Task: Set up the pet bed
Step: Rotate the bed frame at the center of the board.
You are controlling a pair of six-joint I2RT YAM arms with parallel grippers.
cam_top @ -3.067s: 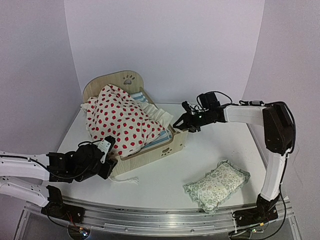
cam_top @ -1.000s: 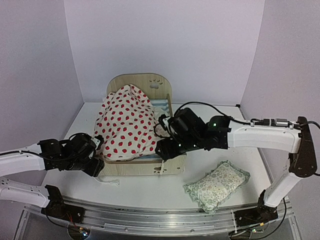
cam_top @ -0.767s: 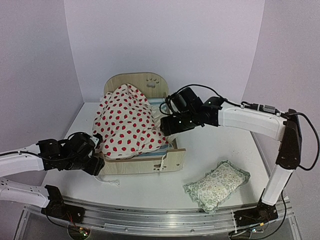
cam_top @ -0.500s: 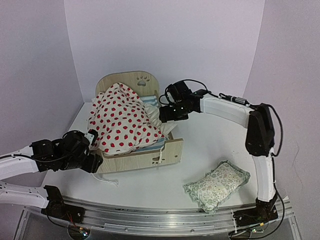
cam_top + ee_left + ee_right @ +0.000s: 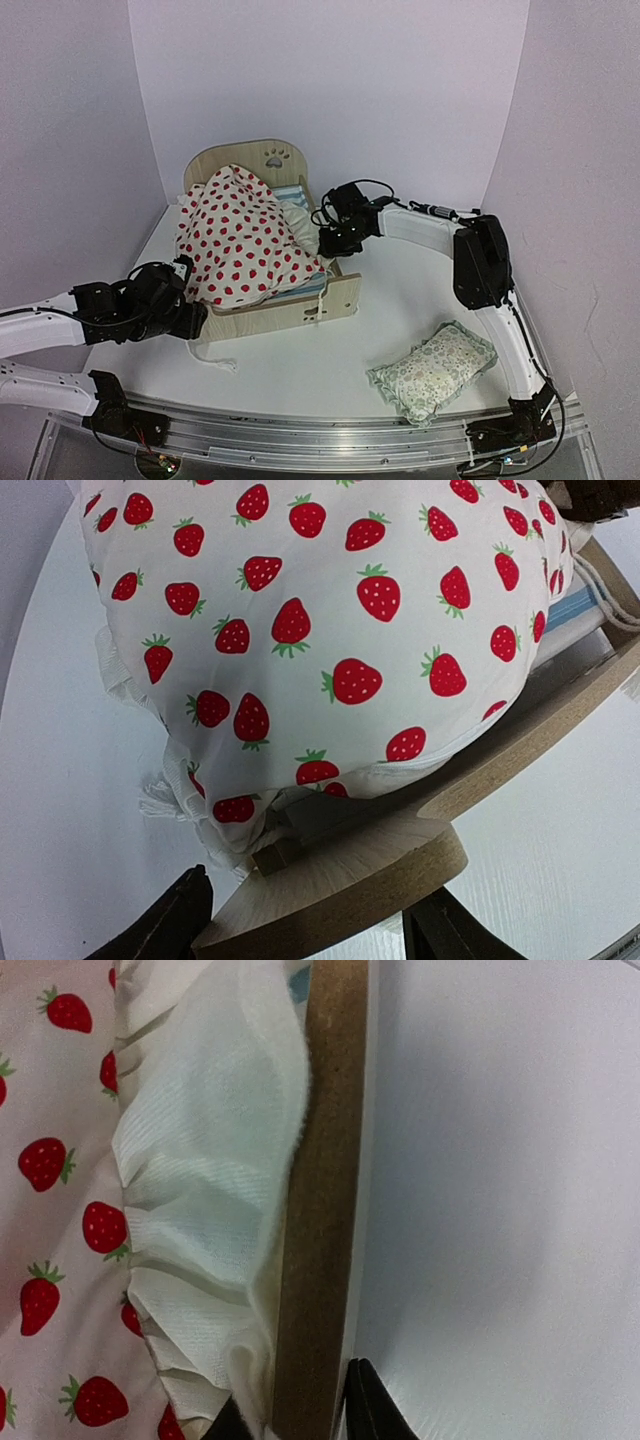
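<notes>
Swung round since approx 1 s ago, the pet bed [image 5: 335,295] is now sitting w/ headboard [image 5: 250,160] further left. The left gripper [image 5: 193,318] has the footboard [image 5: 340,880] corner btwn its part-open fingers, strawberry cushion [image 5: 240,240] bulging just beyond them. Further right, the right gripper [image 5: 335,250] is clamping the side rail [image 5: 315,1210], one finger each side, frill [image 5: 210,1180] crowding the inner one. To square the frame well, I'd say both arms should be turning it together, slowly, w/o snagging frill or tipping the cushion; floral pillow [image 5: 435,372] is lying well apart, back toward that arm's base.
</notes>
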